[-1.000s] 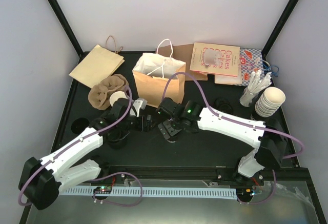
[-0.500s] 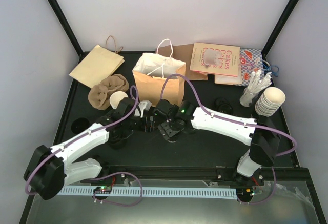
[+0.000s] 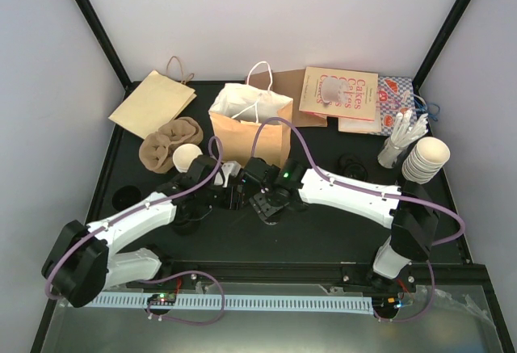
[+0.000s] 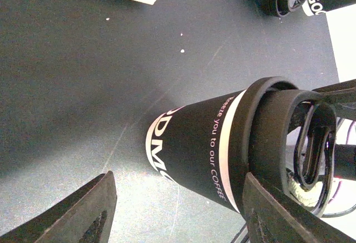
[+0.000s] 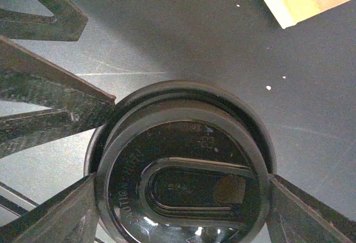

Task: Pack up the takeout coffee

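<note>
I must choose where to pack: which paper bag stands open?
The tan paper bag with white handles, in the middle; the brown paper bag at the far left lies flat.

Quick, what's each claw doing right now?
Left gripper: open, straddling the black coffee cup.
Right gripper: flanking the lid; grip cannot be told.
</note>
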